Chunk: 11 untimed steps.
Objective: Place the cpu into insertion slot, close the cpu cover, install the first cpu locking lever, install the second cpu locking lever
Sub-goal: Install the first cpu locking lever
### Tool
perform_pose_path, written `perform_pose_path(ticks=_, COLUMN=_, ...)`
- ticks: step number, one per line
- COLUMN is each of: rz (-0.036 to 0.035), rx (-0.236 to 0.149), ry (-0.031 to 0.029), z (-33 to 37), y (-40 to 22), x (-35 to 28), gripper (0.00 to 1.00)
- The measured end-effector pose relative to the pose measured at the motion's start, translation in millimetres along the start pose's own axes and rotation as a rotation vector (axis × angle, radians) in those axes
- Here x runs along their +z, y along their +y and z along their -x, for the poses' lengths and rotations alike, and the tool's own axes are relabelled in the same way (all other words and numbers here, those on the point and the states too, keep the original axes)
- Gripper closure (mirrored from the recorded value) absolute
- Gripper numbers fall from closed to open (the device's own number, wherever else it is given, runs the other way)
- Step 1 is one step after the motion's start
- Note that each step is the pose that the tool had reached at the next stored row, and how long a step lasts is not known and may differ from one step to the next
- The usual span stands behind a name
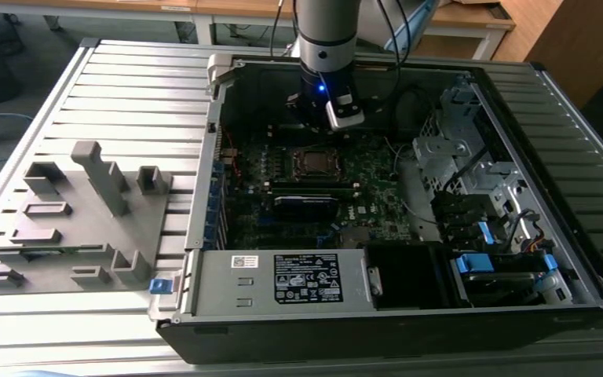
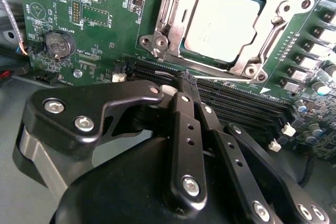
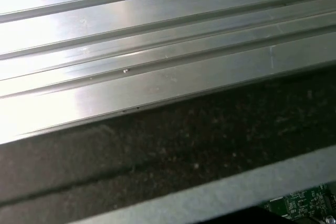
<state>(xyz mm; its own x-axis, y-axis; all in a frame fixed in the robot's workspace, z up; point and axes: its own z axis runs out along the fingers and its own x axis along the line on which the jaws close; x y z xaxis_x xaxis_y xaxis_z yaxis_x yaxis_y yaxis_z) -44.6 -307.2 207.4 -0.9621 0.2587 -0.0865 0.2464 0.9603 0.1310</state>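
Ribbed metal table (image 1: pixel 123 78) bears case (image 1: pixel 385 334) holding cpu (image 2: pixel 223 22).

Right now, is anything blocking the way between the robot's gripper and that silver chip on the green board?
Nothing visible does. In the second wrist view the gripper, fingers shut, is over the long black memory slots. The cpu lies just beyond them, inside the cpu cover frame, with nothing standing between.

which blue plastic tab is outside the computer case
The blue tab beside the case corner, at the exterior view's left; the other blue tabs sit inside it.
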Motion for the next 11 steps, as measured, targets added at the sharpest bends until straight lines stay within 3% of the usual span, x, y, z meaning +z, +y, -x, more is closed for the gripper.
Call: perform_pose_path(ticks=11, rz=-0.0014, rx=0.02, ry=-0.0037, z=-0.2, y=-0.2, x=1.8, gripper=0.89)
